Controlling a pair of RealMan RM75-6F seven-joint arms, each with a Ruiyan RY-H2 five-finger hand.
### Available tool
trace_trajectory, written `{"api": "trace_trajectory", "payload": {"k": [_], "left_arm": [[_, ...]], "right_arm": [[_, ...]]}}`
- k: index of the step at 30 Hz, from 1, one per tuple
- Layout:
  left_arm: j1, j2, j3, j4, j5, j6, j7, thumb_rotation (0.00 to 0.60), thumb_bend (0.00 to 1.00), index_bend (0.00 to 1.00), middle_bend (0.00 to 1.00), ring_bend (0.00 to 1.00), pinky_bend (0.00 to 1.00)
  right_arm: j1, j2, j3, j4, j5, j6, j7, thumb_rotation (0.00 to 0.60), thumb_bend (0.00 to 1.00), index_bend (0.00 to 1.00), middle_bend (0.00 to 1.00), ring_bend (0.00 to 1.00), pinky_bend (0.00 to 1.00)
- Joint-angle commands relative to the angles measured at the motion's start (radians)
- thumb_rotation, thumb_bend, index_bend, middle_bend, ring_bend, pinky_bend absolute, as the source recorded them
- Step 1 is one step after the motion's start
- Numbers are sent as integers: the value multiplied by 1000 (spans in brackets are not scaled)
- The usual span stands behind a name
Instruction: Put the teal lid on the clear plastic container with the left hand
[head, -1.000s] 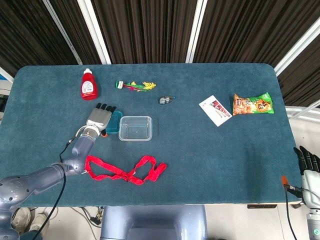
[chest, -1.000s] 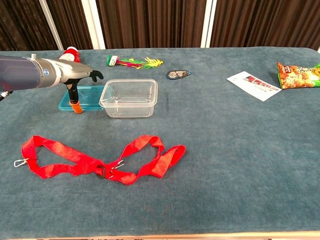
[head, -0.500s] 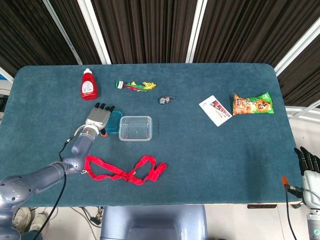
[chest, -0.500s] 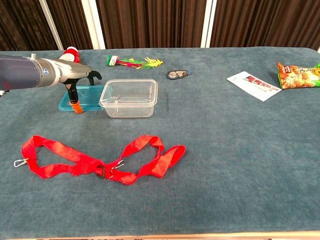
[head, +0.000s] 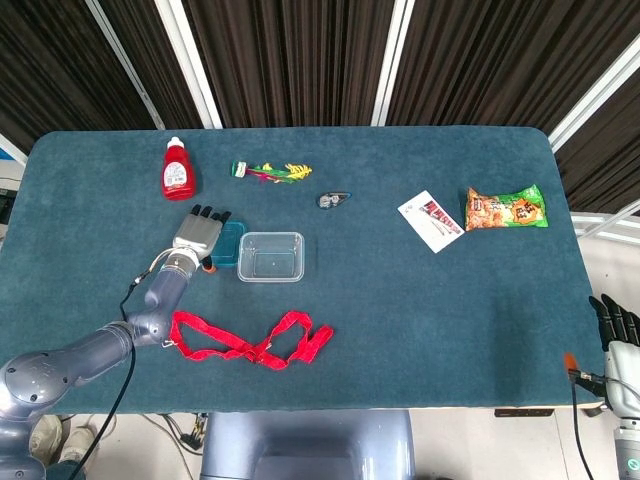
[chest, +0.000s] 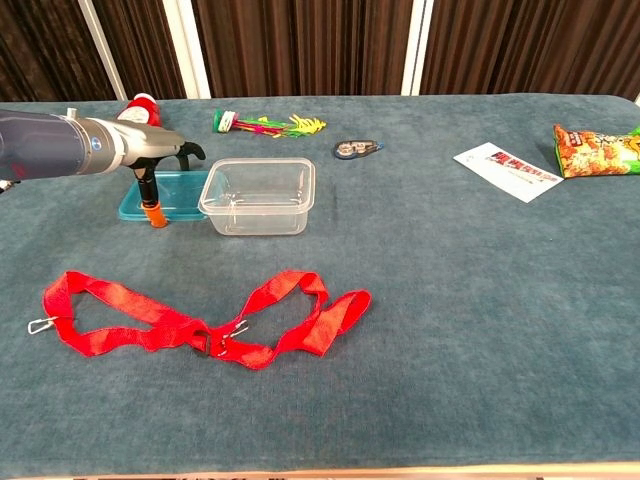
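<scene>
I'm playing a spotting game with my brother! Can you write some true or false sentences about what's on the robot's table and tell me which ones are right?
1. The teal lid is already on top of the clear container. False: it lies flat on the table beside the container, on its left.
2. The left hand is over the teal lid. True.
3. The red strap lies inside the clear container. False: it lies on the table, nearer the front edge; the container looks empty.
4. The ketchup bottle lies near the far left of the table. True.
5. The right hand is holding the snack bag. False: that hand is off beyond the table's right edge, and the bag lies alone on the table.
</scene>
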Motion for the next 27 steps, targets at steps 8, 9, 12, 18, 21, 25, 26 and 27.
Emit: {"api": "trace_trajectory", "payload": {"k": [8,9,12,18,21,25,26,27], "left_arm": [[-5,-7,7,20,-3,-30,-5,600,70,0,132,0,0],[-6,-9,9,24,-3,-36,-6,600,70,0,132,0,0],[-9,-13,11,30,-2,-45,-9,600,71,0,136,0,0],[-13,-19,21,46,-9,-51,-8,600,119,0,255,0,0],[-13,-22,21,51,-11,-48,-12,600,139,8,314,12,0],[-10,-19,14,46,-1,-33,-24,600,171,25,336,16,0],[-9,-18,11,43,1,-30,-28,600,177,26,338,17,0],[-8,-15,8,39,3,-26,-32,600,179,27,339,16,0]], "right_arm": [[0,3,-2,-4,6,-6,-5,600,393,57,39,23,0],[0,4,-2,-5,7,-7,-5,600,393,56,39,23,0],[0,5,-2,-6,8,-9,-6,600,393,56,39,23,0],[0,10,-3,-10,12,-15,-4,600,392,57,39,23,0],[0,11,-3,-12,13,-16,-4,600,393,57,39,23,0],[0,11,-3,-14,14,-17,-3,600,393,56,39,23,0],[0,11,-3,-14,14,-17,-3,600,392,56,39,23,0],[0,12,-3,-15,14,-17,-3,600,393,56,39,23,0]]}}
